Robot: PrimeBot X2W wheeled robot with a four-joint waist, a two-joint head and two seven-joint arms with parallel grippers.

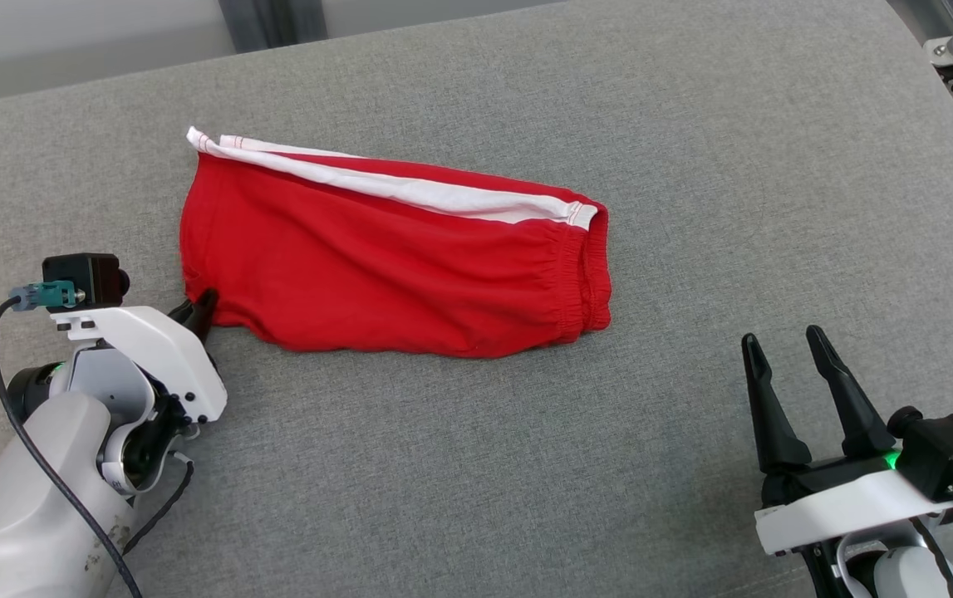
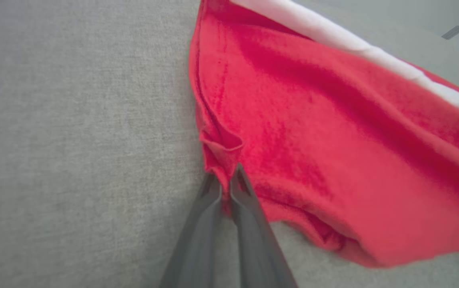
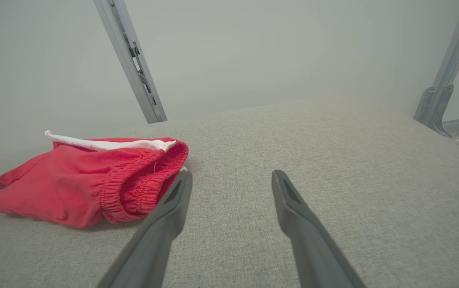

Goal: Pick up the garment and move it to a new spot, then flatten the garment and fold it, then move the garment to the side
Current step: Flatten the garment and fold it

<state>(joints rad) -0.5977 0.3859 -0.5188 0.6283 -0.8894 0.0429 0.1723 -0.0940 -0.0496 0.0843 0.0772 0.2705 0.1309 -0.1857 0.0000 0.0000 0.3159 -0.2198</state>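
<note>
1. Shorts: the garment [image 1: 393, 257], red with a white band [image 1: 410, 187] along its far edge, lies doubled over in a long bundle on the grey padded surface [image 1: 692, 100]. Its elastic waistband [image 1: 588, 266] is toward our right and the leg hem toward our left.
2. Our left gripper [image 2: 225, 176] is clenched on the garment's near-left corner. In the left wrist view a small tuck of red hem sits pinched between the two dark fingers, low against the padding.
3. Our right gripper [image 1: 788, 345] sits at our near right, well apart from the waistband, with its jaws spread wide and nothing in them.
4. We judge this to be a short tug to shift or straighten the folded shorts: the corner is taken and nothing is lifted.
5. What could go wrong from here:
   - The bite is thin — only the edge of the hem — so a quick pull could draw the cloth out of the fingers.
   - We cannot tell how many layers are caught. If it is only the top one, the bundle would open as we pull and trail across the surface.
   - Pulled by one corner, the garment could twist and bunch up, which makes straightening harder.
   - The fingertips sit so low that they may also have nipped the padding; we cannot tell.
</note>
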